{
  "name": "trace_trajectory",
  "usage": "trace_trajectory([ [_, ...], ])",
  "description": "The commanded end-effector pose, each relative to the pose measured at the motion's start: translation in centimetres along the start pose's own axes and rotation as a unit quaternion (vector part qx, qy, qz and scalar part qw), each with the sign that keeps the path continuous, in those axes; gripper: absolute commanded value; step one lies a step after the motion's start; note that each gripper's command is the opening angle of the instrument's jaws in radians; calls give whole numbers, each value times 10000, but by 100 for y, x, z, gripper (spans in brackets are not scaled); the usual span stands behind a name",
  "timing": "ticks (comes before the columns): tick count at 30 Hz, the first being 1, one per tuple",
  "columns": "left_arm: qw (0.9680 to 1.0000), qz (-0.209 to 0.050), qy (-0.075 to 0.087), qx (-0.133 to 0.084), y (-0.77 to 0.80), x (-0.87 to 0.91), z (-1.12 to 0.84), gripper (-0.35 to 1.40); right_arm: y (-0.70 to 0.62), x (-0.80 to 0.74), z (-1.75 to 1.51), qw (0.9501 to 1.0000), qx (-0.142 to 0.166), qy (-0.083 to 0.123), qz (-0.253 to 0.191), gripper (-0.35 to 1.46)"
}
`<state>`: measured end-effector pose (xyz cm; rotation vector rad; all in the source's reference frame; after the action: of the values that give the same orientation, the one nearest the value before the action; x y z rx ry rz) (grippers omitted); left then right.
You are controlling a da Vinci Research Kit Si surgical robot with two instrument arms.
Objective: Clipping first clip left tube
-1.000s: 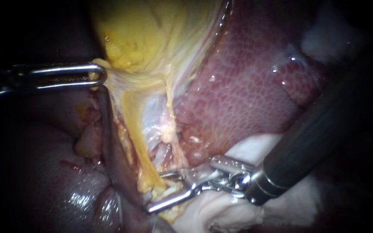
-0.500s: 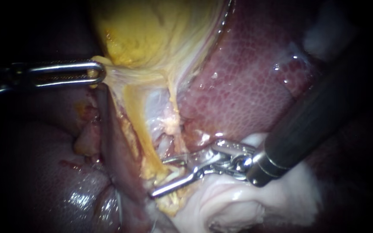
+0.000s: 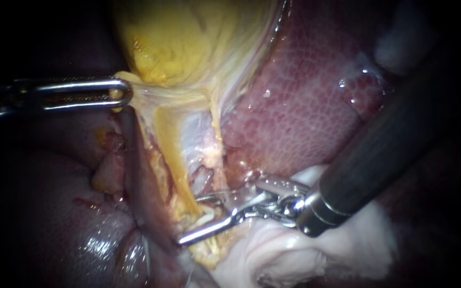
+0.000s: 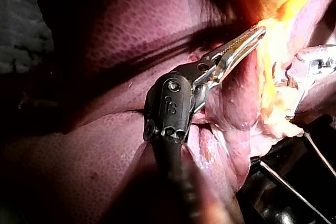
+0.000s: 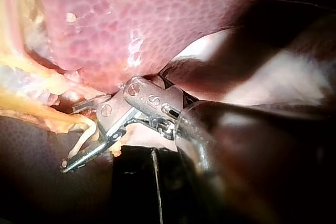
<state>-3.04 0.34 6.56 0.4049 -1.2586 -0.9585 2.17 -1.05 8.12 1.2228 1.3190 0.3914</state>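
My left instrument (image 3: 121, 93), far left, has its jaws clamped on the gallbladder (image 3: 188, 42) at its lower edge; the endoscope view and the left wrist view show their toothed faces. My right instrument (image 3: 190, 220), near centre below the liver (image 3: 305, 117), holds its jaws apart astride the left tube (image 3: 174, 165). The right wrist view shows that gap plainest.
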Motion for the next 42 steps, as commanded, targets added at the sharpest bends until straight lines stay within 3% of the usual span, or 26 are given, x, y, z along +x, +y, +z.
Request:
trace_trajectory([
  [1, 10000, -4, 0, 12, 3, 1, 0, -35, -1, -3, -1, 10000, 63, -45, 51, 59],
  [6, 10000, -4, 9, 43, 10, 2, -3, -35, -6, -3, -6, 9996, 206, -19, 168, 58],
  [14, 10000, -7, 5, 35, 10, 1, 2, -35, -11, -7, 8, 9976, 564, -188, 364, 57],
  [21, 10000, -12, 0, 17, 7, 0, 7, -35, 1, -3, 16, 9963, 730, -272, 362, 56],
  [28, 10000, 13, 2, 22, 7, -2, 6, -35, 7, 2, 21, 9976, 446, -405, 327, 57],
  [34, 10000, 13, 3, 22, 7, -2, 5, -35, 10, 7, 23, 9988, 313, -340, 153, 56],
  [42, 10000, 15, 8, 33, 7, -1, -1, -35, 19, 18, -9, 9977, -502, -418, -181, 58],
])
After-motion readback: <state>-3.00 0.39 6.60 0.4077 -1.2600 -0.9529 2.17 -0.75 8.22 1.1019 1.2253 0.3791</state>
